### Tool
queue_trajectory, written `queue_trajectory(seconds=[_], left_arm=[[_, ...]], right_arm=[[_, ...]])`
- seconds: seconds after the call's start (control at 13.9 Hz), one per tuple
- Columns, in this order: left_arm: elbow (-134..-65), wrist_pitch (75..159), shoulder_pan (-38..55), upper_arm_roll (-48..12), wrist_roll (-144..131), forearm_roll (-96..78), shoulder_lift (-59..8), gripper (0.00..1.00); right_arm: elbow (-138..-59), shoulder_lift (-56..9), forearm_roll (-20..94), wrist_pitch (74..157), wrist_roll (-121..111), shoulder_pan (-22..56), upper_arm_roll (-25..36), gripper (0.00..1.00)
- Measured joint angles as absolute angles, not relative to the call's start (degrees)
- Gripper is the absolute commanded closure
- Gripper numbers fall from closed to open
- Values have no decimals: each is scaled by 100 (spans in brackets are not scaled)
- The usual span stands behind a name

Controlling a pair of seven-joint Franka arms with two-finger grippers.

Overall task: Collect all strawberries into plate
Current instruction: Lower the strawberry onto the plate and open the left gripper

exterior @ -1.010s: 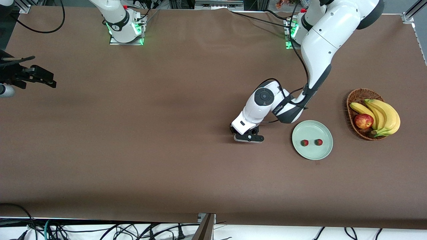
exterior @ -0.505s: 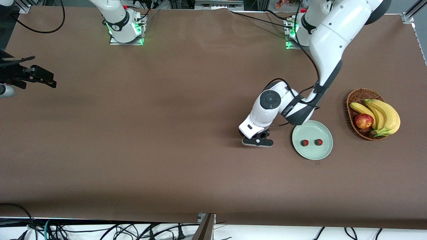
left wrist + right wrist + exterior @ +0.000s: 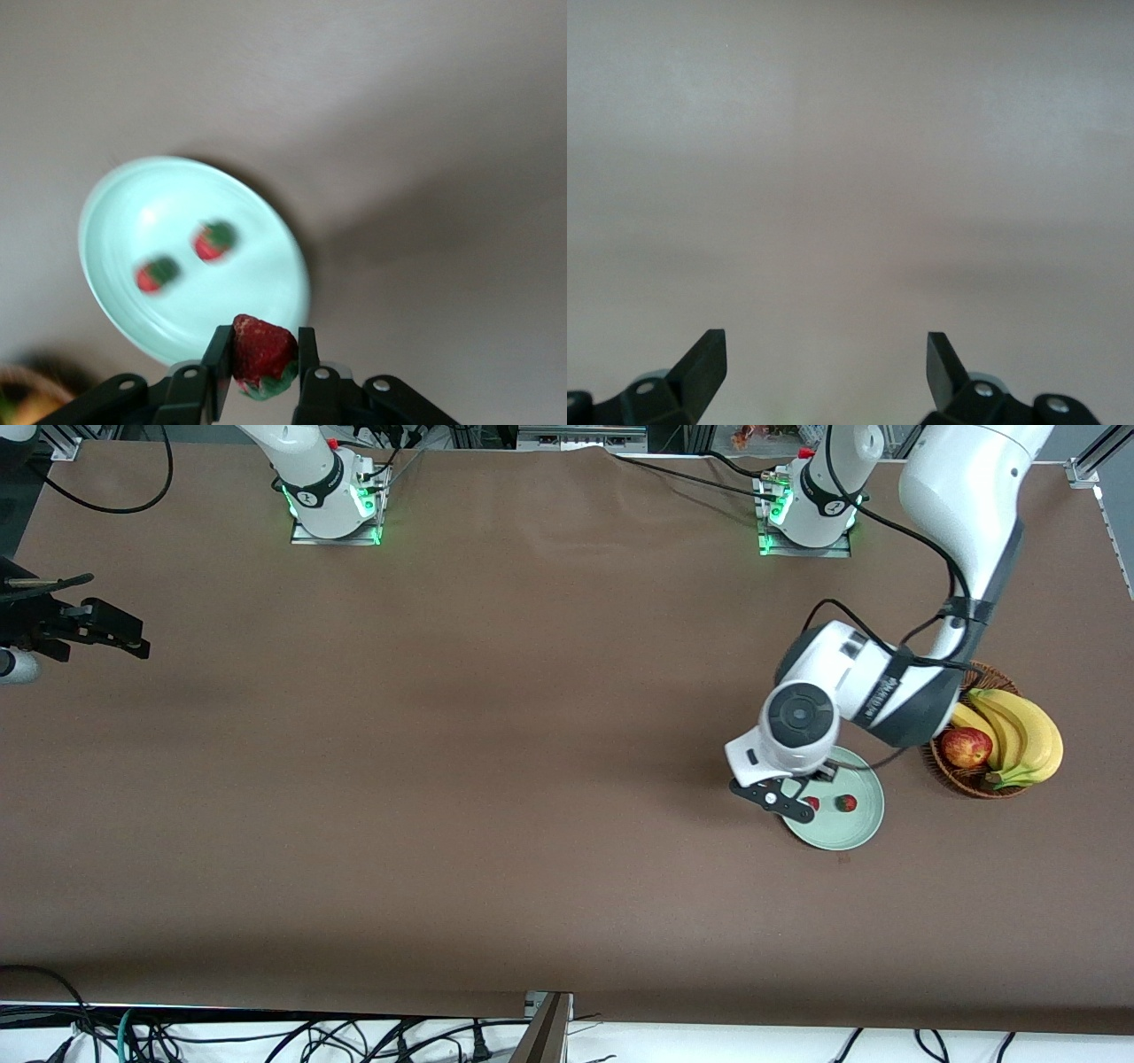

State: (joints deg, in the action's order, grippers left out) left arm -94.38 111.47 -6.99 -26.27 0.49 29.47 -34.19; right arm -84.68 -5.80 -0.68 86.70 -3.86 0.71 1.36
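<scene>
Left tool clamped on third strawberry over plate rim; next: centre, release. Right tool waits, fingers wide, empty.

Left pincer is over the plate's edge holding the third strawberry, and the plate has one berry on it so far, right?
Not quite: the plate already holds two strawberries, as the left wrist view shows. The left pincer does hold the third strawberry over the plate's edge.

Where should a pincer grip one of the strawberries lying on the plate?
Judging by the left pincer, already shut on a strawberry: pinch across the red body, descending from above. Each berry lies low on the flat plate, with its shallow rim hindering side approaches.
</scene>
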Motion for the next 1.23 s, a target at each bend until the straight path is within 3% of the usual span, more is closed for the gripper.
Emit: queue_trajectory(seconds=[0.14,0.29,0.94,1.23], left_arm=[[-9660,11791,-1727,-2630,1282,2941,-3670,76],[-9694,11950,-2103,-2683,1656,2941,-3825,76],[-10024,11888,-1875,-3085,591,2739,-3811,75],[-10282,11891,-1884,-3236,121,2735,-3722,68]], right_arm=[[-8468,-581,-68,8670,-389,71,133,0],[-8468,-583,-68,8670,-392,72,132,0],[-8468,-583,-68,8670,-415,72,132,0],[-8468,-583,-68,8670,-420,72,132,0]])
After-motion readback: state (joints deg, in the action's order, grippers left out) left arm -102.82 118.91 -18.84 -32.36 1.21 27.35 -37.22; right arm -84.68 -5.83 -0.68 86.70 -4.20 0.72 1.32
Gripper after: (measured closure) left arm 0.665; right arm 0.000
